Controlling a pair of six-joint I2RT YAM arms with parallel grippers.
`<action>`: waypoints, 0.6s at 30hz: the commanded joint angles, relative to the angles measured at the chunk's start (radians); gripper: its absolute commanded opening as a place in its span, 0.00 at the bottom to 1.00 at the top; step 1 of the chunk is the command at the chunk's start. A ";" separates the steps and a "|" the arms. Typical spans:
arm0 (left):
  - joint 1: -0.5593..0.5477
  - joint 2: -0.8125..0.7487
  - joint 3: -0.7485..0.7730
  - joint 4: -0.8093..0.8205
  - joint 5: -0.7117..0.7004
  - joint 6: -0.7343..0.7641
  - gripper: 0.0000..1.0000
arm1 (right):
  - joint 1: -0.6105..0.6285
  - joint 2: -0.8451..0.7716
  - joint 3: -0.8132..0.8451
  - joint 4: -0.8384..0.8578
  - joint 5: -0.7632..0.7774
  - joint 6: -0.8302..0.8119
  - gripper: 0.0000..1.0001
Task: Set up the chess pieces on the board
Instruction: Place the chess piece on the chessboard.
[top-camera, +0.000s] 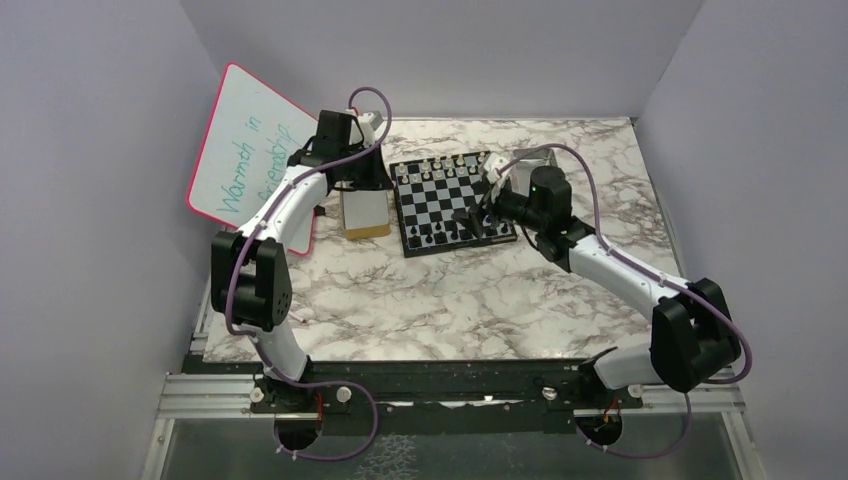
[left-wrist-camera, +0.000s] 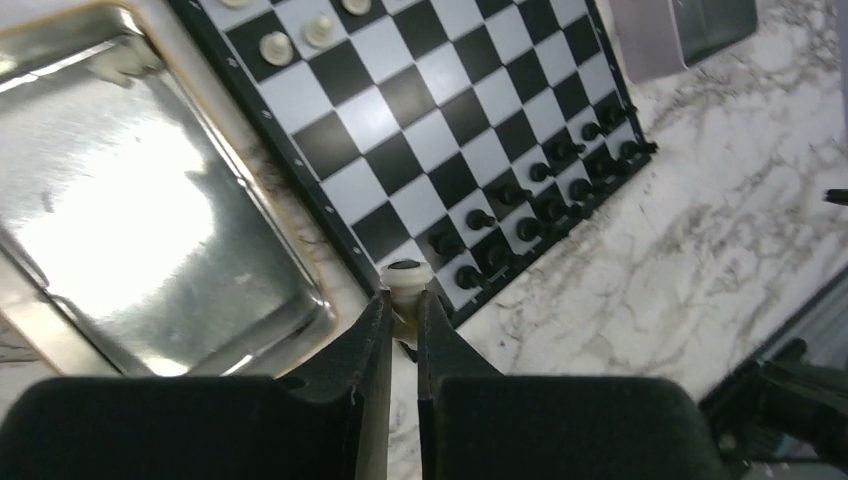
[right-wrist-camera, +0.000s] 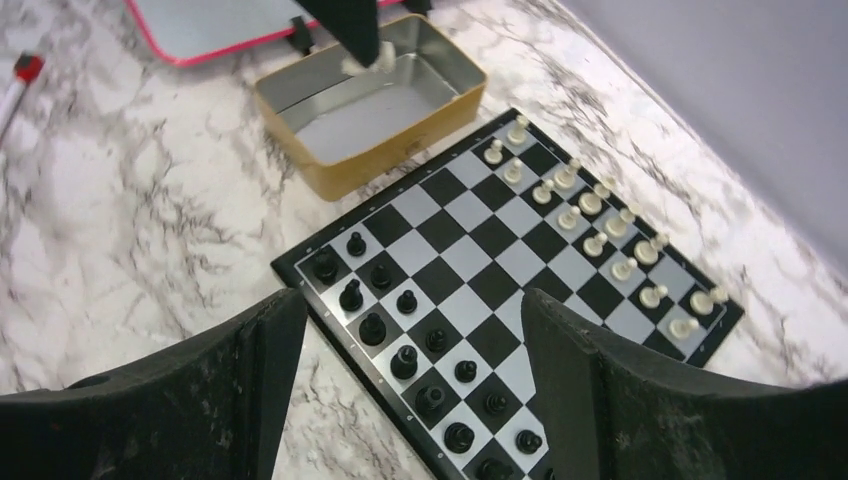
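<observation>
The board lies mid-table. Black pieces fill its near rows and pale pieces its far rows. My left gripper hangs over the metal tray beside the board's left edge. In the left wrist view it is shut on a pale chess piece, held tilted above the gap between tray and board. My right gripper stands open, empty, above the black pieces at the board's near right; pale pieces stand beyond.
A shiny metal tray sits left of the board. A red-rimmed whiteboard leans at the far left, with a marker on the marble. Another grey tray stands past the board's far right corner.
</observation>
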 joint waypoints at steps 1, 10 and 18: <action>-0.046 -0.073 -0.028 -0.049 0.180 -0.009 0.08 | 0.000 0.009 -0.089 0.205 -0.238 -0.331 0.80; -0.145 -0.145 -0.072 -0.068 0.260 -0.005 0.08 | 0.026 0.107 -0.022 0.092 -0.342 -0.636 0.76; -0.163 -0.168 -0.113 -0.087 0.337 0.010 0.08 | 0.092 0.126 -0.022 0.167 -0.311 -0.713 0.64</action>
